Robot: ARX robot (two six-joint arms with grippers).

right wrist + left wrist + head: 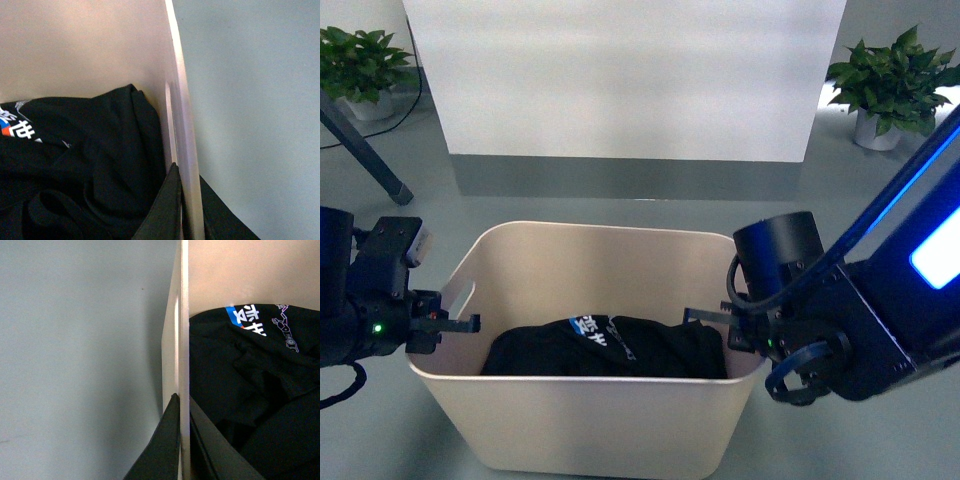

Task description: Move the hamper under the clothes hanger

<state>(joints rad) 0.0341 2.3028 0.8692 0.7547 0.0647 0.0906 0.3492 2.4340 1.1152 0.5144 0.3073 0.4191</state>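
The beige hamper stands on the grey floor just in front of me, with a black printed garment inside. My left gripper is shut on its left short wall near the slot handle. My right gripper is shut on its right short wall. In the left wrist view the jaws pinch the thin hamper wall. In the right wrist view the jaws pinch the wall the same way. Of the clothes hanger only one dark slanted leg shows at far left; its top bar is out of view.
A white panel stands behind the hamper across the grey floor. Potted plants stand at the back left and back right. The garment also shows in the left wrist view and the right wrist view.
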